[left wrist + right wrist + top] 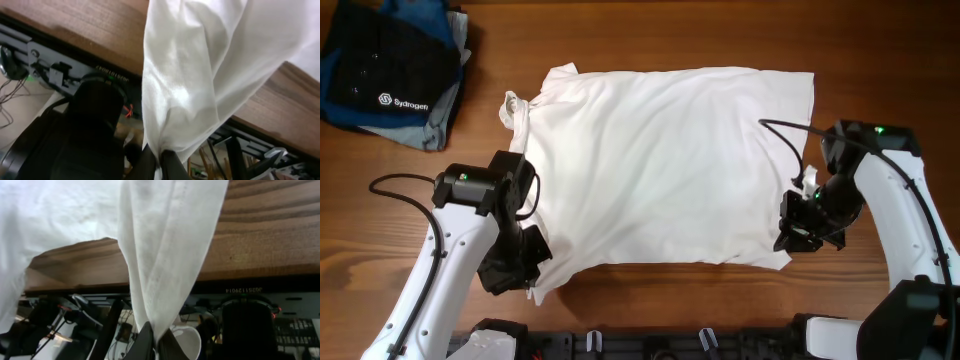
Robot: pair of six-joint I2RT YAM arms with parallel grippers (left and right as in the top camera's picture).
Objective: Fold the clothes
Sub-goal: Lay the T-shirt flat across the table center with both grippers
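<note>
- The dark stack (390,75) sits at the far left corner of the bench (650,30), apart from the shirt's collar end. A fold carried that way has little spare room.
- The left gripper (532,280) is clamped on the shirt's near left corner. Its wrist view shows the cloth pinched between the closed fingers (150,162) and hanging up and away, off the wood.
- The shirt (660,165) lies spread flat across the middle of the bench, collar to the left, with its near edge raised at both corners.
- The step in hand looks like the first fold, with both near corners gripped. The next move likely calls for both arms to travel together and keep the near edge taut as it goes over toward the far edge.
- The right gripper (790,238) is closed on the near right corner, cloth bunched between its fingers (147,340).
- The bench's near edge is just behind both grippers. Bare wood lies beyond the far hem and to the right.
</note>
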